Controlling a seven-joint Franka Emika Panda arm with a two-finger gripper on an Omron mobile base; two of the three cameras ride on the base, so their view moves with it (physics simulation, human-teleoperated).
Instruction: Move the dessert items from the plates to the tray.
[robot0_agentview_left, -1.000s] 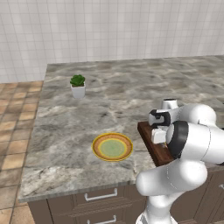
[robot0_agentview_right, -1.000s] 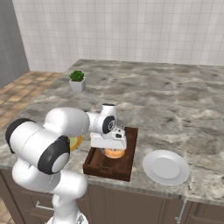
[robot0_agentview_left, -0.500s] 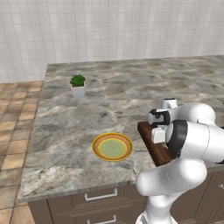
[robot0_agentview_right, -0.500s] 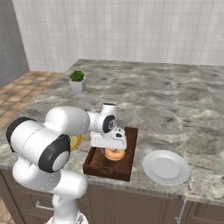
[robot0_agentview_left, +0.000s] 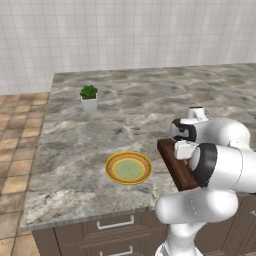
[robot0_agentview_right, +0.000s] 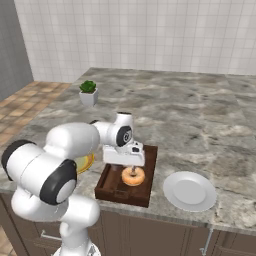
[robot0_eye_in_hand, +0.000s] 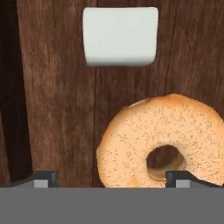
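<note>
The donut (robot0_eye_in_hand: 165, 144) lies flat on the dark wooden tray (robot0_eye_in_hand: 57, 109), and in the hand view the white cube (robot0_eye_in_hand: 120, 36) sits on the same tray just beyond it, a narrow strip of wood showing between the two. The gripper (robot0_eye_in_hand: 113, 178) hangs low right above the donut with its jaws spread wide, one fingertip (robot0_eye_in_hand: 43, 178) over bare wood to one side and the other over the donut's far edge by the hole; nothing is held between them. From the right base view the donut (robot0_agentview_right: 133, 176) shows tan-orange in the middle of the tray (robot0_agentview_right: 111, 188), directly under the white hand of the arm (robot0_agentview_right: 75, 145). The tray sits near the front edge of the grey marbled worktop (robot0_agentview_right: 200, 115). Just beside it, on the side away from the arm, lies the plain white plate (robot0_agentview_right: 190, 190), bare of food. In the left base view the plate with the yellow-orange rim and green centre (robot0_agentview_left: 128, 168) rests on the worktop (robot0_agentview_left: 125, 125) close to the tray (robot0_agentview_left: 172, 162), also with nothing on it. A small green plant in a white pot (robot0_agentview_left: 89, 98) stands well apart, towards the tiled wall.
</note>
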